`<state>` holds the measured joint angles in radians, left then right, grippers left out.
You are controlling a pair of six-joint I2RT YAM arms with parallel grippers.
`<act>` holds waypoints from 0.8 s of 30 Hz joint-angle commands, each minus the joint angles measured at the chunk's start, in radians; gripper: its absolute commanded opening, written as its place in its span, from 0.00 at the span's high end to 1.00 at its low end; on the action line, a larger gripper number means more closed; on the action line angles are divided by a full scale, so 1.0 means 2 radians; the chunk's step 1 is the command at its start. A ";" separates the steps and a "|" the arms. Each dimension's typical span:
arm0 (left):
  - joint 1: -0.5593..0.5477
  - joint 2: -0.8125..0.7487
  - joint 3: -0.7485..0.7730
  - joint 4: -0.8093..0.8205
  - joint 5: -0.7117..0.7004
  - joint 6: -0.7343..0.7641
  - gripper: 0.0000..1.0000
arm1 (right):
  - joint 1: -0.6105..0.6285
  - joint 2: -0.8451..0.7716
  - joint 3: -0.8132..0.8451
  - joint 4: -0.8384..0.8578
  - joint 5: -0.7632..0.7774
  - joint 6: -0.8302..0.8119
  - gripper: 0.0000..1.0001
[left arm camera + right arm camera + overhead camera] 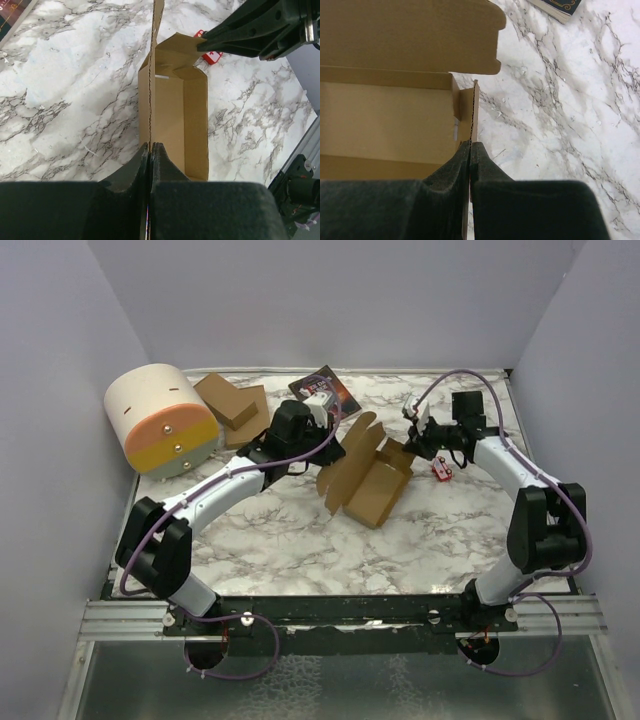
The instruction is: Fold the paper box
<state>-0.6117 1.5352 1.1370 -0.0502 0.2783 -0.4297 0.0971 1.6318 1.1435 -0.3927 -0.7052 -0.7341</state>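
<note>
Your left gripper (pixel 150 147) has its fingers pressed together on the top edge of the tall side panel of the paper box (pixel 180 120), and only the thickness of the cardboard is between the pads. Your right gripper (pixel 470 145) is closed in the same way on a small end flap at the far right end of the box, which that wrist view shows edge-on.

The box is half formed. It sits near the middle of the marble table (pixel 300 530), a little to the right, between the two grippers. Its base lies flat, and the long panel on the left side stands up.

I judge the step in hand to be bringing the end flap square to the wall. To do it well:

- Turn each piece around its own crease and do not pull it away from the box, because thin board pinched at the edge may tear.
- Let the left hand only steady the wall while the right hand swings the flap inward.
- Nothing holds the base down, so press slightly toward the table or it may slide on the smooth marble.
- A small red object (pixel 441 470) lies just beside the right end of the box, so avoid sweeping it with the wrist
</note>
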 commanded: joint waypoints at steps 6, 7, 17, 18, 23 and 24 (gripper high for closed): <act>-0.008 0.027 0.035 -0.007 -0.010 0.008 1.00 | 0.007 -0.045 -0.030 0.032 -0.028 -0.010 0.99; -0.008 0.028 0.037 -0.005 -0.008 0.009 1.00 | 0.010 -0.048 -0.033 0.033 -0.024 -0.011 0.99; -0.014 0.027 0.030 0.026 -0.005 0.029 1.00 | 0.061 -0.077 -0.068 0.063 0.072 -0.020 0.99; -0.014 0.028 0.030 0.027 -0.004 0.033 1.00 | 0.063 -0.079 -0.072 0.065 0.077 -0.021 0.99; -0.019 0.040 0.036 0.028 0.007 0.047 1.00 | 0.070 -0.069 -0.081 0.064 0.082 -0.023 0.97; -0.020 0.043 0.038 0.025 0.007 0.049 1.00 | 0.070 -0.064 -0.079 0.061 0.081 -0.020 0.96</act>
<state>-0.6399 1.5936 1.1858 -0.0353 0.2729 -0.3695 0.2234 1.4994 0.9951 -0.2897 -0.5625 -0.7715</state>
